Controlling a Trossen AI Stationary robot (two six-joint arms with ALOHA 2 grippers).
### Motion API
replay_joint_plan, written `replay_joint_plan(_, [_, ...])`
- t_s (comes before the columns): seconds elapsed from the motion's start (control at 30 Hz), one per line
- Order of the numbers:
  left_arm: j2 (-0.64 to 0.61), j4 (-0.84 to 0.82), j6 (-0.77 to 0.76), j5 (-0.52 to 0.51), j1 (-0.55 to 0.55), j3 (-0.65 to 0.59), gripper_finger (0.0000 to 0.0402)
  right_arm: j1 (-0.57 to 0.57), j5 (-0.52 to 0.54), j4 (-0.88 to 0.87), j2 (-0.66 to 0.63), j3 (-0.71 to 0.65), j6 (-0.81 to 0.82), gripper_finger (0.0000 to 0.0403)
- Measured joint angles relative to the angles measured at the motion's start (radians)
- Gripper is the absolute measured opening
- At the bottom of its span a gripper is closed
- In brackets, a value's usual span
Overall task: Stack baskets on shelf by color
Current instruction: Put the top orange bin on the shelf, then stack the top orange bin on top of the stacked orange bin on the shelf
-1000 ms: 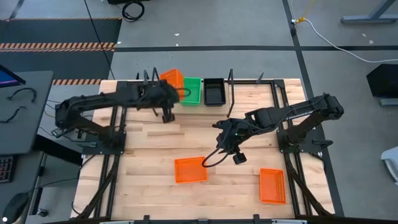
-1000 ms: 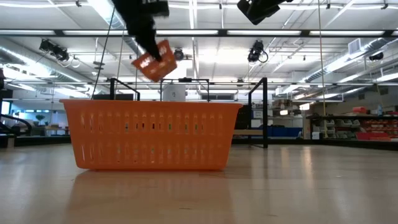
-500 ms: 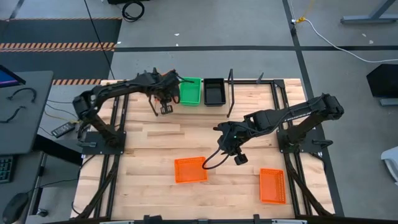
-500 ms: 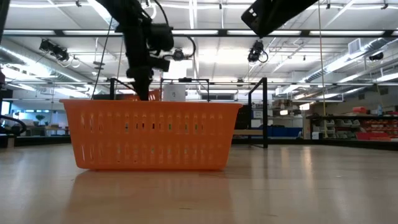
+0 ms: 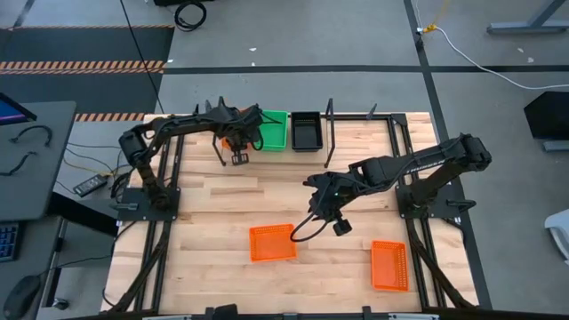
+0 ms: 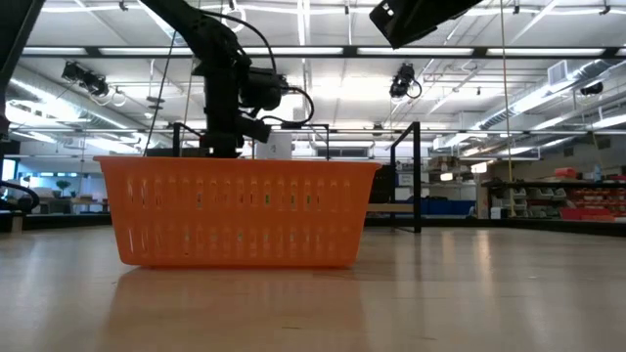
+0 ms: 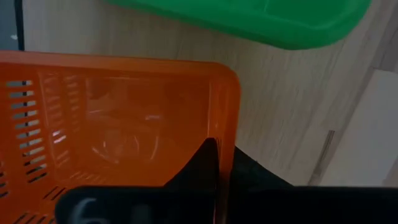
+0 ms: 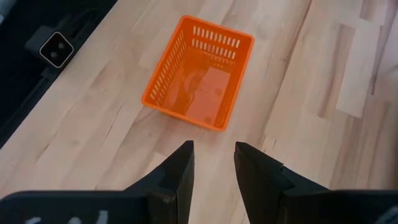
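Left gripper (image 5: 238, 142): sitting at the shelf (image 5: 330, 124), fingers pinching the wall of 1 orange basket (image 7: 118, 134), just beside the green basket (image 5: 273, 130).
Right gripper (image 8: 212, 163): hovering over mid-table, fingers a little apart, gripping nothing.
Loose baskets: 2 orange ones are waiting on the table (image 5: 213, 222), 1 near the centre (image 5: 272, 242), 1 toward the right edge (image 5: 389, 265).
Black basket (image 5: 306, 131): sitting beside the green.
Handling: probably light, thin plastic, flexing a little; smooth and prone to tilting.
Grip point: the rim of 1 short wall, 1 finger inside, 1 outside.
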Motion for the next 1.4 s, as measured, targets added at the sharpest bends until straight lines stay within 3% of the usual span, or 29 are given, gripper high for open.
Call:
replay_joint_plan(0.33, [0.002, 0.029, -0.036, 0.013, -0.054, -0.001, 0.0083, -0.012, 0.0, 0.006, 0.0, 0.0, -0.007, 0.0121])
replay_joint_plan(0.6, [0.002, 0.017, -0.034, -0.058, -0.067, -0.001, 0.0146, -0.014, 0.0, 0.012, 0.0, 0.0, -0.004, 0.0121])
replay_joint_plan(0.97, [-0.095, -0.123, -0.074, -0.132, -0.125, 0.083, 0.0178, -0.014, 0.0, 0.011, 0.0, 0.0, -0.003, 0.0121])
replay_joint_plan(1.13, [-0.146, -0.182, -0.123, -0.078, -0.247, 0.141, 0.0181, -0.014, 0.0, 0.003, 0.0, 0.0, 0.004, 0.0121])
replay_joint_plan(1.4, [-0.156, -0.296, -0.159, -0.06, -0.568, 0.104, 0.0167, -0.014, 0.0, -0.017, 0.0, 0.0, 0.004, 0.0121])
